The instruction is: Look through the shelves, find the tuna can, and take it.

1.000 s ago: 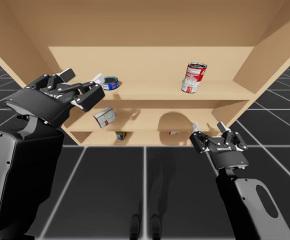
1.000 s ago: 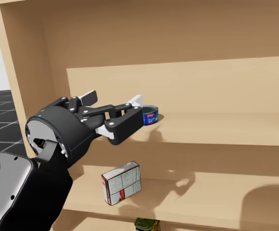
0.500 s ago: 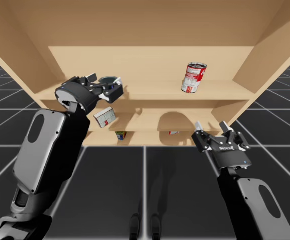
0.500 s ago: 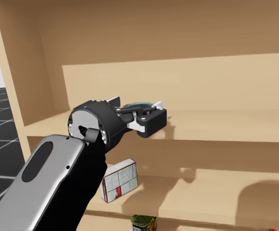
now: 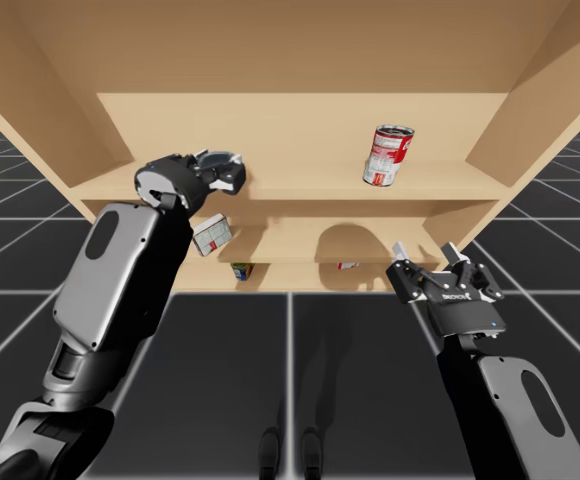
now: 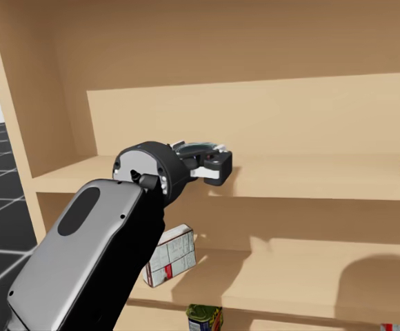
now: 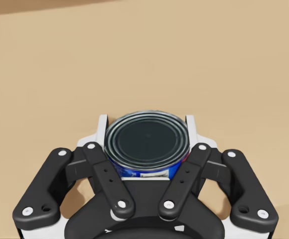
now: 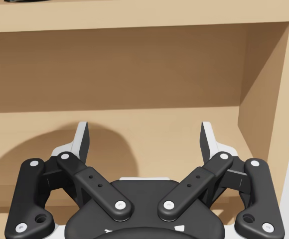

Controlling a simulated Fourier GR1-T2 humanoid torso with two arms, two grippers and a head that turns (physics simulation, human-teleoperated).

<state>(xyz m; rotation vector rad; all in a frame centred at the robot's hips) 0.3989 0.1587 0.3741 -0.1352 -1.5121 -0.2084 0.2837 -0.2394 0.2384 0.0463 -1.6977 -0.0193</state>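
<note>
The flat blue tuna can [image 7: 147, 144] sits at the left of the upper shelf [image 5: 420, 182], clasped on both sides by my left gripper [image 7: 146, 121], which hides all but its top rim in the high and head views, while my right gripper [image 8: 144, 133] hangs spread wide, nearer and to the right.

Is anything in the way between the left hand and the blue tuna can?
Nothing is in the way. My left hand is right around the blue tuna can on the shelf, with one finger touching each side.
</note>
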